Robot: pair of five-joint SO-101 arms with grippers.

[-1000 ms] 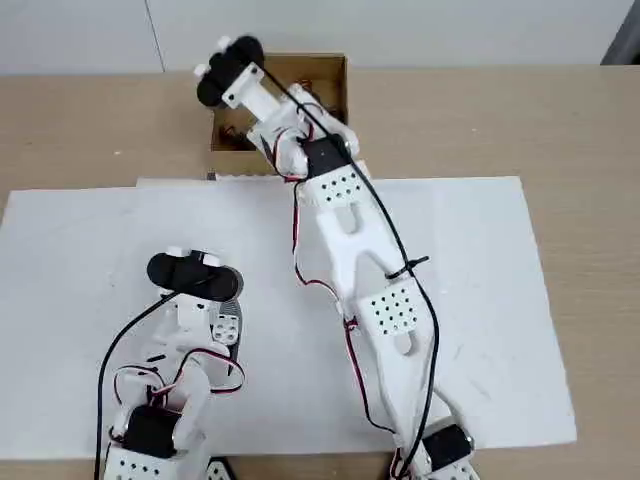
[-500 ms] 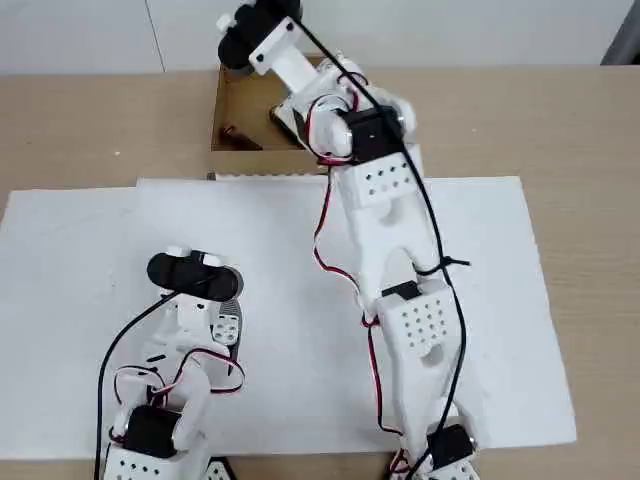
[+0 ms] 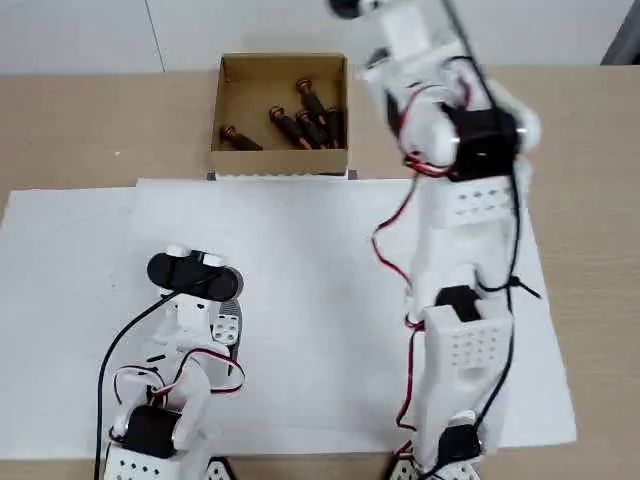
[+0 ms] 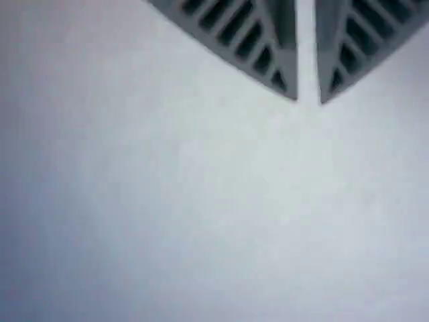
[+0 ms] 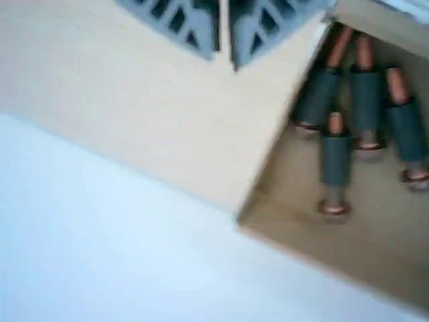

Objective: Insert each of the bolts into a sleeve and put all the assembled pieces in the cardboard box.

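The cardboard box (image 3: 217, 110) stands at the table's far middle, and several dark sleeves with copper bolts in them (image 3: 300, 125) lie inside it. The right arm (image 3: 470, 150) rises just right of the box. My right gripper (image 5: 224, 57) is shut and holds nothing, hovering over bare table beside the box's corner (image 5: 301, 228). Several assembled pieces (image 5: 334, 161) lie within that corner. The left arm (image 3: 190, 300) is folded low at the near left. My left gripper (image 4: 307, 94) is shut, empty, close over white paper.
A large white paper sheet (image 3: 300, 300) covers the table's middle, from the box's front wall toward the arm bases. Bare wooden table (image 3: 100, 120) surrounds it. A wall runs along the far edge.
The right arm has swung from over the box to its right and risen, uncovering the box and the pieces in it. The left arm has stayed still.
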